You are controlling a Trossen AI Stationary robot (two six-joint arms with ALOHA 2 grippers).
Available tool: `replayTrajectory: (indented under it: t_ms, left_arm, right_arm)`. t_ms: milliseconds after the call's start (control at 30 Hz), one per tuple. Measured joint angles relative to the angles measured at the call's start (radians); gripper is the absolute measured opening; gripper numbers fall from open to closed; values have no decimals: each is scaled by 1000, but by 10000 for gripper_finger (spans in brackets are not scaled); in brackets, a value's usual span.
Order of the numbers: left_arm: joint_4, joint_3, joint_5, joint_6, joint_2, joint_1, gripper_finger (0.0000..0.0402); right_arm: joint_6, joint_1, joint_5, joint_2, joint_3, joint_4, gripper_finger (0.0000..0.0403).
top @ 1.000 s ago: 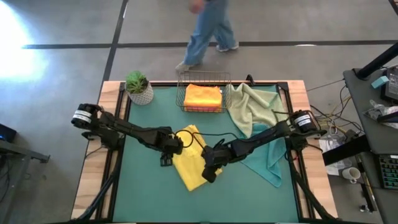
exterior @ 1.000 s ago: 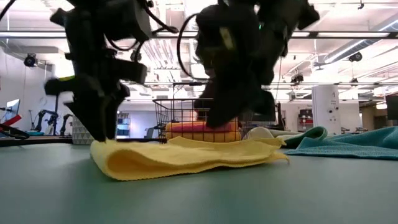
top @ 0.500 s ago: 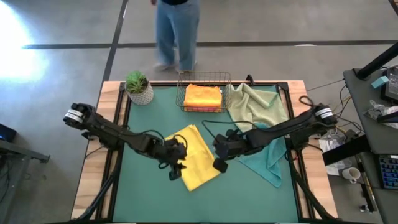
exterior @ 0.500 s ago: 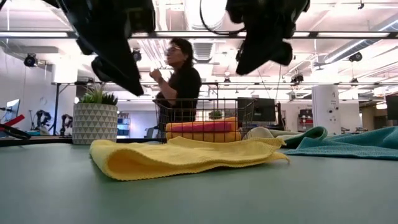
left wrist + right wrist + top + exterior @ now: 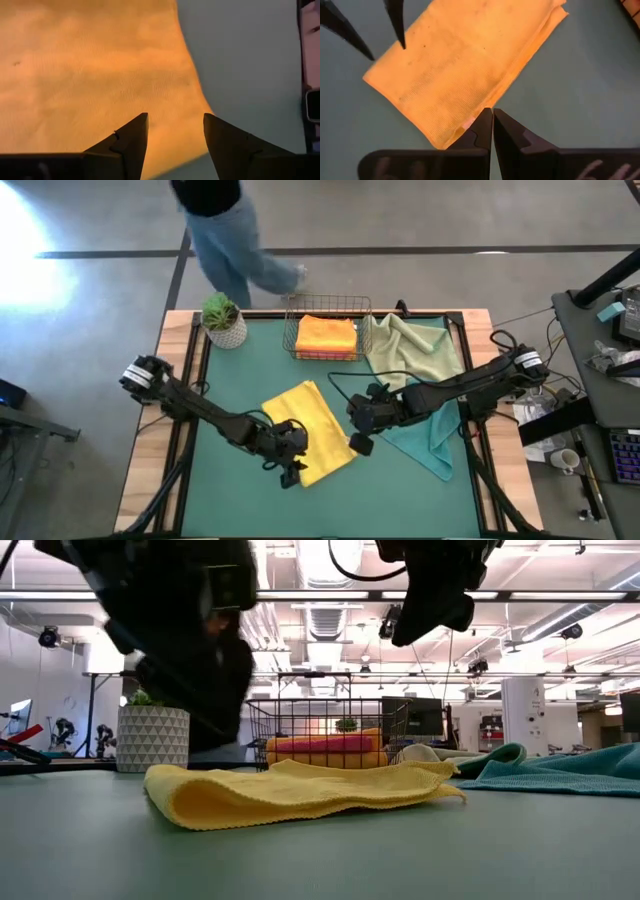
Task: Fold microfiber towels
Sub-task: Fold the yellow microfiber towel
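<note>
High view: yellow towel [image 5: 311,430] lay folded once on the worktop, mid-fold.
Left tool [image 5: 290,473] hovered wide at its near corner; right tool [image 5: 361,445], closed and empty, beside it; likely a corner grasp next.

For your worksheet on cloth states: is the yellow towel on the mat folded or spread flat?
Folded. The yellow towel lies as a narrow rectangle, and the low view shows doubled layers with a rounded fold at one end.

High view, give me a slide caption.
Both claws, left open, right shut, hover beside folded yellow towel.
</note>
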Motion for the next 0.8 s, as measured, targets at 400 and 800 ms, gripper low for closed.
replayTrajectory:
  t_ms: [400,800]
  left_arm:
    - [-8,65,1,-2,144,-12,176]
    - [-185,73,39,10,144,-37,176]
  right_arm:
    - [-2,2,-1,0,-1,-22,8]
    - [0,2,-1,0,-1,-36,8]
